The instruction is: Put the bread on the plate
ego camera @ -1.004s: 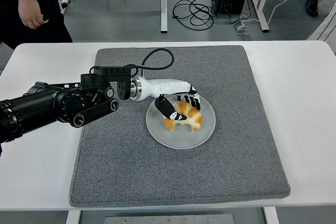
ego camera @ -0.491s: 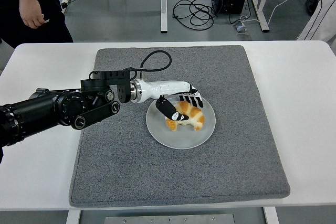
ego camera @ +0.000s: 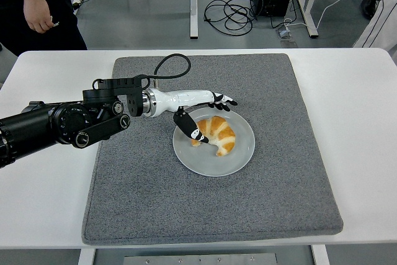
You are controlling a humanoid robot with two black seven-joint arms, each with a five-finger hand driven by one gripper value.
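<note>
The left arm [ego camera: 62,125] is black and bulky, built from round, drum-like segments with circular joint caps and a few small pale screws or bolts on the side links. Toward the wrist there is a boxy black block, then a ribbed silver collar. A black cable [ego camera: 167,63] loops up out of that block and curves back down to the wrist. Beyond the collar the forearm shell is glossy white and tapers to a slim left hand [ego camera: 208,111]. Its fingers [ego camera: 224,100] are black with white bands, and the thumb is black with a white marking near the tip.
</note>
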